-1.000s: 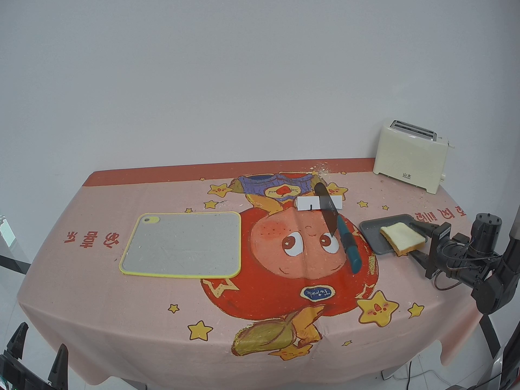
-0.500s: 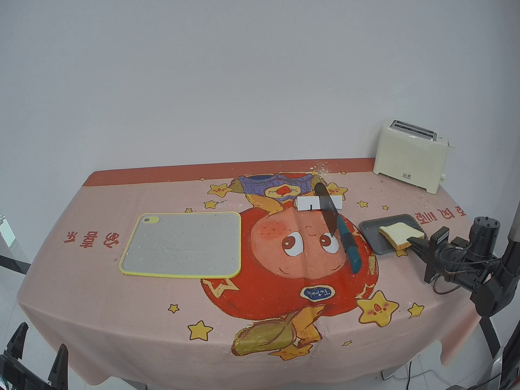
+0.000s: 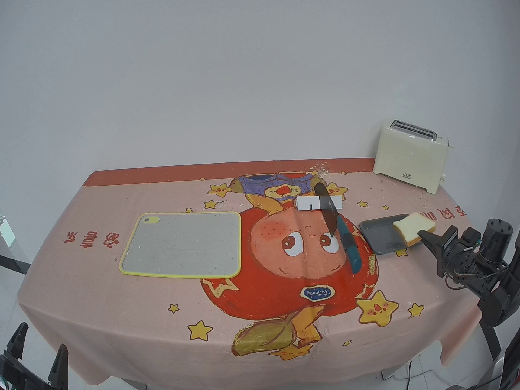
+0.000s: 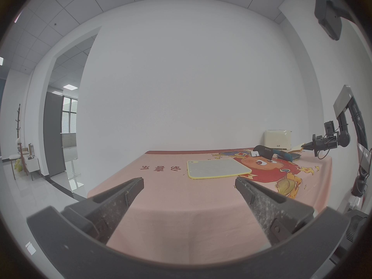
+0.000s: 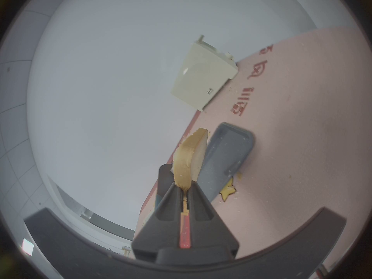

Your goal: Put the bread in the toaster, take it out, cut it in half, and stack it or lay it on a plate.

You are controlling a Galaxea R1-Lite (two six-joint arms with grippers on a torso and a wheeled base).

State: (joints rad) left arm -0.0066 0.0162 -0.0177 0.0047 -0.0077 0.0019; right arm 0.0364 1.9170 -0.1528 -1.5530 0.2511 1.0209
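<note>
Bread slice (image 3: 414, 227): one piece, pale crumb with a brown crust, clamped by its near edge in the right gripper (image 3: 426, 237), fingers closed on the crust. It hangs in the air at the right edge of the grey tray (image 3: 381, 235), right of frame centre in the head view, tilted partly on edge. Change: a second ago the slice lay flat on the tray with the gripper at its side. It has since been lifted off and drawn toward the right of the frame, and the tray is now bare. Judgement: pickup complete, carry to the toaster beginning, nothing toasted or cut yet. Toaster (image 3: 413, 155): cream, two slots, upper right of the frame, well apart from the slice; both slots look empty. Knife (image 3: 342, 234): blue handle, dark blade, just left of the tray, its tip resting on a small white block (image 3: 318, 203). Cutting board (image 3: 183, 243): grey with a yellow rim, left of centre, nothing on it. Left gripper (image 3: 37, 353): lower left corner, below the table edge, fingers spread wide and holding nothing.
</note>
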